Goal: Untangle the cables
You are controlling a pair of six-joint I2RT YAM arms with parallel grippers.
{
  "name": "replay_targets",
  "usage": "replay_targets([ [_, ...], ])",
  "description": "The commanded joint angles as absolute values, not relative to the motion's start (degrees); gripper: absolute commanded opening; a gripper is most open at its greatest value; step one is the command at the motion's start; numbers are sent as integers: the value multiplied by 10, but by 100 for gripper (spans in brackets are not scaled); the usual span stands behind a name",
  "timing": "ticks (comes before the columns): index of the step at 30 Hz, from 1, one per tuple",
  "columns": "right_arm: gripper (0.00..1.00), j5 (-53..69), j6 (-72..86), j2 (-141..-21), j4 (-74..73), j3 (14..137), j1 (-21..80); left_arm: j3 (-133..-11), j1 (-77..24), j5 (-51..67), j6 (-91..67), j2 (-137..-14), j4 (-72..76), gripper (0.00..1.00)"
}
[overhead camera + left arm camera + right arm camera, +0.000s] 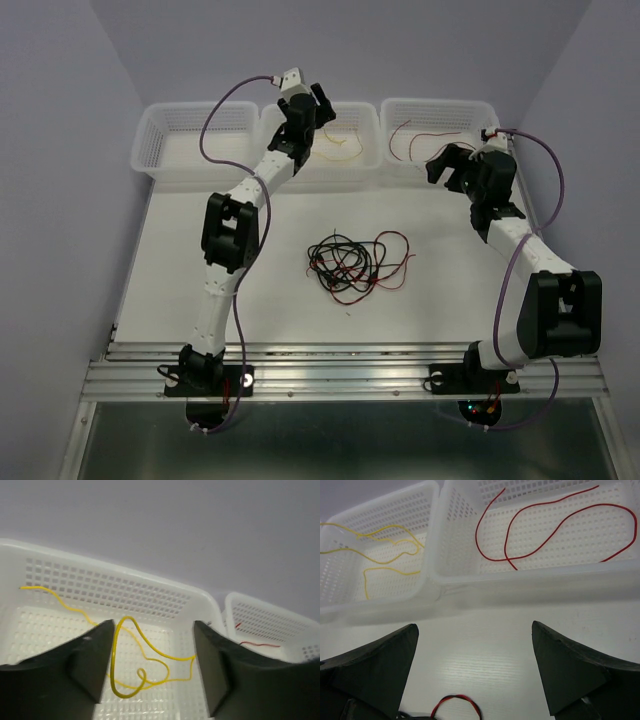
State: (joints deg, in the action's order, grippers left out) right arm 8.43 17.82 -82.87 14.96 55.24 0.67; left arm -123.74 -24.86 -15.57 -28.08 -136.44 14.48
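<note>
Sorting is partly done. The yellow cable [125,617] lies alone in the middle basket [330,172] and one red cable [505,537] lies alone in the right basket [440,102], so we read the baskets as one colour each. The main tangle [350,262] of black and red cables sits mid-worktop [300,320], apart from both arms.

The left arm is stretched far forward with its wrist over the middle basket. The left claw [152,650] is wide and empty, and the yellow loop shows between its fingers below. We judge this a release pose.

The right arm is bent at the elbow beside the right basket. The right claw [474,630] is wide, holds nothing, and hangs over bare worktop facing the baskets. A red-black loop shows at the bottom of its wrist view. We'd say the tangle comes next.
</note>
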Motion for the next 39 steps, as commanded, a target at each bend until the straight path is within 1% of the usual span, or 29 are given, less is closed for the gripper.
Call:
replay_targets([
  [1,100,99,181,-793,124,573,3,-1220,-250,-176,-269,-1280,128,98],
  [5,100,91,183,-769,93,573,3,-1221,-250,-167,-265,-1245,84,99],
  [10,100,79,190,-737,18,580,3,-1223,-250,-195,-263,-1188,-24,99],
  [13,100,45,195,-715,-46,588,22,-1188,-250,-208,-270,-1133,-72,99],
  [14,100,18,206,-710,-60,593,35,-1160,-250,-206,-276,-1102,-91,99],
  [16,100,3,220,-697,-103,592,49,-1127,-251,-193,-286,-1069,-116,99],
  [19,100,-42,257,-682,-154,576,89,-1024,-262,-175,-309,-992,-144,99],
  [20,100,-64,278,-680,-166,569,98,-952,-266,-180,-315,-947,-144,99],
  [22,100,-87,288,-680,-195,542,128,-874,-276,-192,-349,-900,-140,99],
  [23,100,-107,301,-683,-207,535,138,-799,-284,-194,-358,-855,-136,99],
  [24,100,-124,306,-687,-235,526,148,-766,-286,-192,-368,-832,-136,99],
  [25,100,-159,309,-696,-247,520,168,-700,-287,-193,-387,-786,-136,99],
  [27,100,-187,328,-702,-277,508,184,-638,-293,-199,-411,-740,-133,99],
  [28,100,-199,333,-707,-284,496,194,-582,-294,-197,-426,-695,-129,99],
  [32,100,-207,354,-728,-290,464,216,-478,-302,-187,-455,-600,-125,99],
  [35,100,-207,361,-751,-264,457,222,-428,-305,-182,-466,-548,-131,99],
  [38,100,-207,358,-777,-229,473,222,-403,-306,-171,-468,-522,-136,99],
  [39,97,-208,357,-796,-220,484,222,-399,-307,-171,-470,-519,-138,99],
])
